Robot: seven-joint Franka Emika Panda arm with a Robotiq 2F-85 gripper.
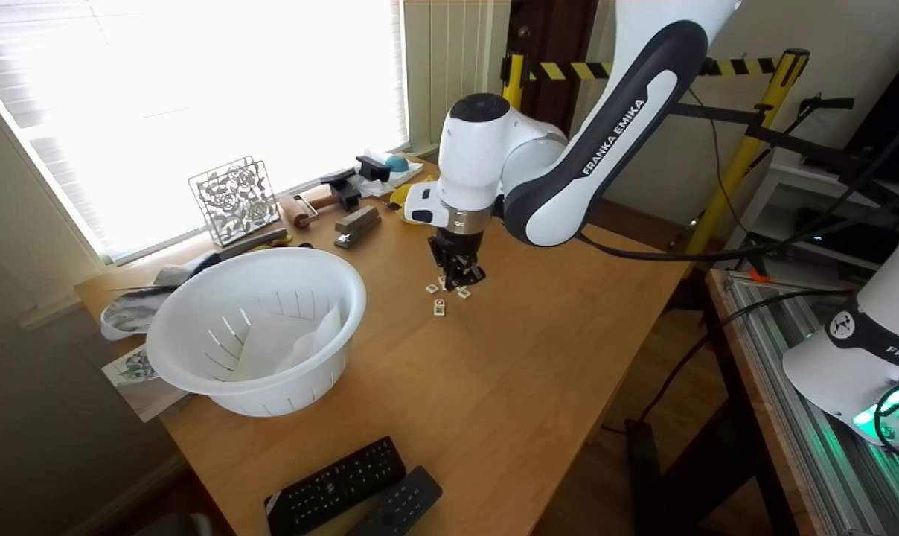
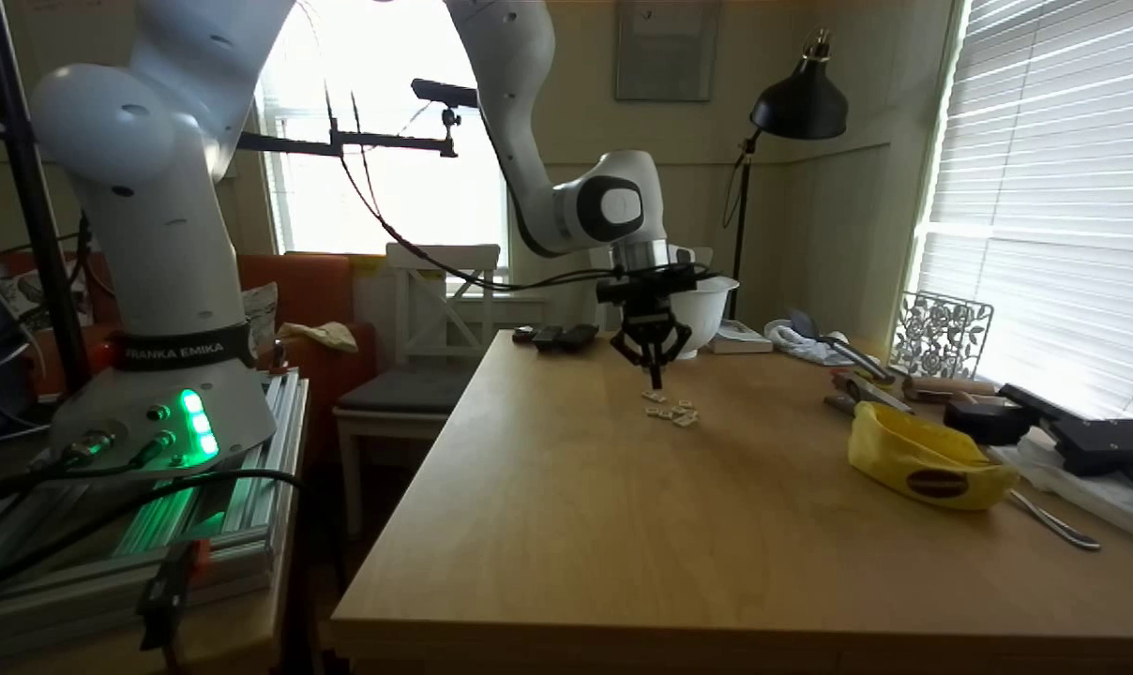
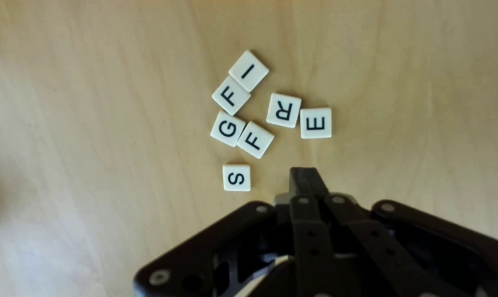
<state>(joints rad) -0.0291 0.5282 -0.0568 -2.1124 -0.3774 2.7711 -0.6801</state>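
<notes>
My black gripper point(image 3: 306, 171) points down over the wooden table point(image 1: 487, 387), fingertips together with nothing seen between them. In both exterior views the gripper point(image 1: 453, 285) point(image 2: 657, 382) is low over several small white letter tiles point(image 1: 439, 307) point(image 2: 685, 418). The gap to the tabletop is hard to judge. In the wrist view the tiles lie flat, letters up. An S tile point(image 3: 236, 177) lies alone left of the fingertips. An E tile point(image 3: 315, 123) touches an R tile point(image 3: 284, 110) beyond the tips. An F tile point(image 3: 255, 140), a G tile point(image 3: 228, 128), another F tile point(image 3: 231, 95) and an I tile point(image 3: 248, 71) form a cluster.
A white bowl point(image 1: 271, 257) stands near the tiles. Black remotes point(image 1: 338, 484) lie at one table end. Along the window side are a stapler point(image 1: 358, 225), a metal floral holder point(image 1: 235, 199), a yellow banana-shaped case point(image 2: 923, 459) and a spoon point(image 2: 1059, 523).
</notes>
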